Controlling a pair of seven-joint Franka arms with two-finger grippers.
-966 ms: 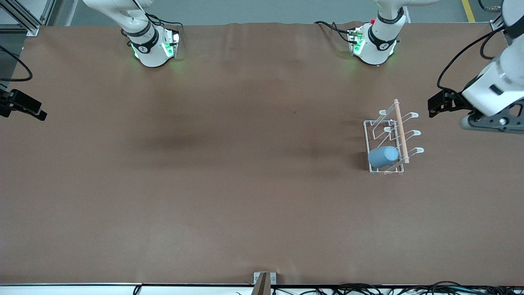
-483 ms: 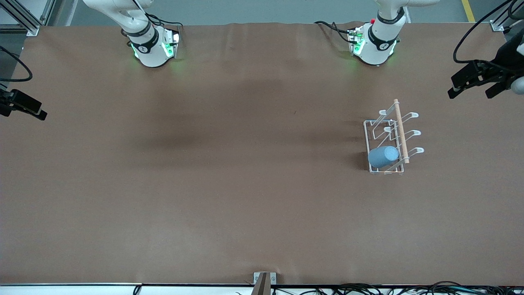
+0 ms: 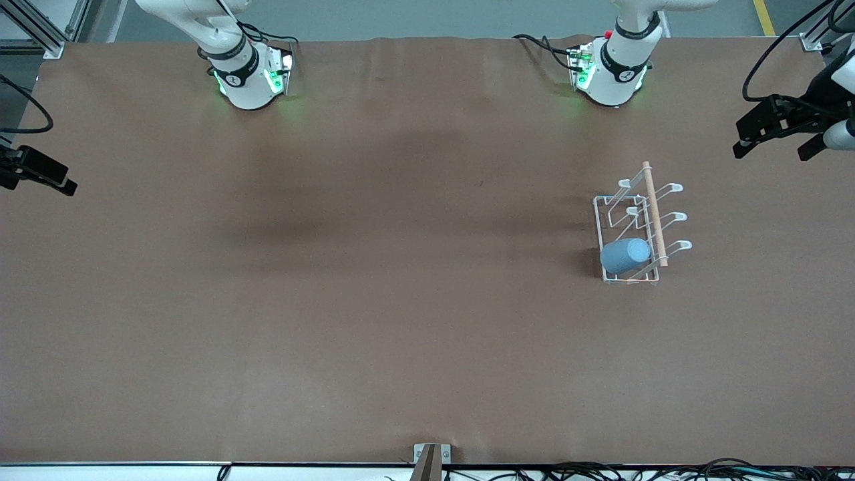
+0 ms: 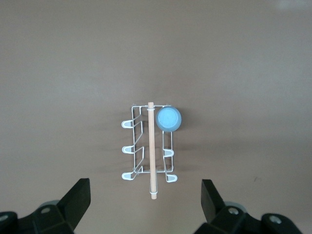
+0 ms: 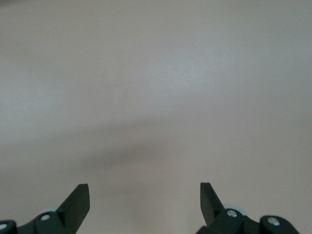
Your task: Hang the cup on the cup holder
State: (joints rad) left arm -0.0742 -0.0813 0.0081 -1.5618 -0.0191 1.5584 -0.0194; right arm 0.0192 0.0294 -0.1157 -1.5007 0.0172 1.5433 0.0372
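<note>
Cup (image 3: 625, 255) hangs mouth-down on a prong of the cup holder (image 3: 640, 223), at the rack's end nearest the front camera. Rack sits on the brown table (image 3: 374, 300) toward the left arm's end, w/ wooden rod (image 3: 654, 212) on top. Left gripper (image 3: 778, 130) hovers up by that table edge, jaws wide apart, empty. Right gripper (image 3: 37, 175) waits over the right arm's edge, jaws also apart, nothing held.
</note>
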